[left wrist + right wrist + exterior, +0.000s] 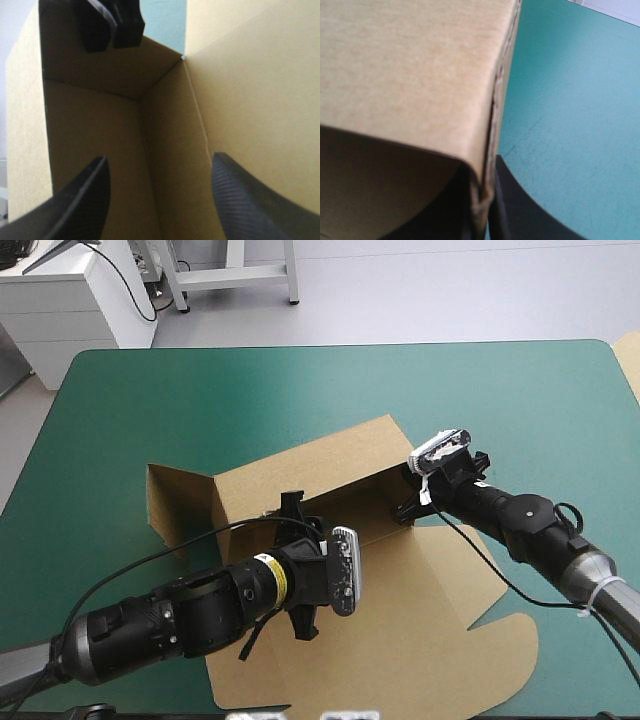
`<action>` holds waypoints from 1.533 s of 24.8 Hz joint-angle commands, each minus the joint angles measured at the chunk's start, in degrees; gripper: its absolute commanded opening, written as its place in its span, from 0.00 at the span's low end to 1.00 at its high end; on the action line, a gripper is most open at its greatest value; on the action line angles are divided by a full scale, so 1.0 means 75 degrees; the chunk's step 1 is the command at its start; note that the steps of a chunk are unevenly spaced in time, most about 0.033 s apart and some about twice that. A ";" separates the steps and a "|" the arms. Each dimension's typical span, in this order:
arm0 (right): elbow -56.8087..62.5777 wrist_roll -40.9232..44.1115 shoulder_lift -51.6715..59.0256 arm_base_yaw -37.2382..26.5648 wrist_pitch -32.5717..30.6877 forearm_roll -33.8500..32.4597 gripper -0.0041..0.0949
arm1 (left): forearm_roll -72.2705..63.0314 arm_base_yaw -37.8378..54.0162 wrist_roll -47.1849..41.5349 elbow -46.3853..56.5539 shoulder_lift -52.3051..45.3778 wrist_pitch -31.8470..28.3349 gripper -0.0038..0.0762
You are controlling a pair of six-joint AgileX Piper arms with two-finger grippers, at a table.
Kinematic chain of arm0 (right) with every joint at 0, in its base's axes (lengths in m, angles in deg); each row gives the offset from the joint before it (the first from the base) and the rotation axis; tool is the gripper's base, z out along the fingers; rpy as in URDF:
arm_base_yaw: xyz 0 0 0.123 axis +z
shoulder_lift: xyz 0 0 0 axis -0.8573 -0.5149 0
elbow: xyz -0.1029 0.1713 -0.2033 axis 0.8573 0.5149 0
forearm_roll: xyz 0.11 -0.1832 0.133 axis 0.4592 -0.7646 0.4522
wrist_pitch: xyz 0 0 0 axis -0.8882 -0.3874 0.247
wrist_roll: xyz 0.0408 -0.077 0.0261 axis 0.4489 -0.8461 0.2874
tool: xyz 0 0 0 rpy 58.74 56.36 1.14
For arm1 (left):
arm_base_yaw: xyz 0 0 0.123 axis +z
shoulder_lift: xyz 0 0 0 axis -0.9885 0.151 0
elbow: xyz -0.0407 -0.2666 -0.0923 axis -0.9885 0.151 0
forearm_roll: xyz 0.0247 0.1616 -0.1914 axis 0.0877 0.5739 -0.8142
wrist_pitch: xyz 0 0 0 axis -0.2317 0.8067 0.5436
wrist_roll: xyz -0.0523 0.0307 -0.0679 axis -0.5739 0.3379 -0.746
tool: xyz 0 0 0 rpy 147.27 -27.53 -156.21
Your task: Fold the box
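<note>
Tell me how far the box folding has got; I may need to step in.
Done: the box has its far wall and right end wall raised, meeting in a corner. In hand: the right gripper is shut on that end wall; the left gripper, open, hovers outside the opening. Left: the broad flap nearest the robot lies flat, and the left end flap splays outward.

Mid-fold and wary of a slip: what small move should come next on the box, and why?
Probably ease the left gripper toward the left end flap to bring it square. Its fingers stand open in front of the box's opening, gripping nothing, while the right gripper is shut on the end corner, steadying it.
</note>
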 commanded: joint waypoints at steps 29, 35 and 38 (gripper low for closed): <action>-0.0281 0.0146 0.1080 0.0008 0.0737 -0.0174 0.02 | -0.6535 0.8274 0.1647 -0.4380 0.0172 0.3533 0.04; -0.0435 0.0942 0.1176 -0.0022 -0.0364 -0.1230 0.02 | -0.6471 0.8274 0.1711 -0.4380 0.0172 0.3533 0.04; -0.1011 0.3430 0.0955 -0.0287 -0.1509 -0.3629 0.02 | -0.6484 0.8274 0.1711 -0.4380 0.0172 0.3533 0.04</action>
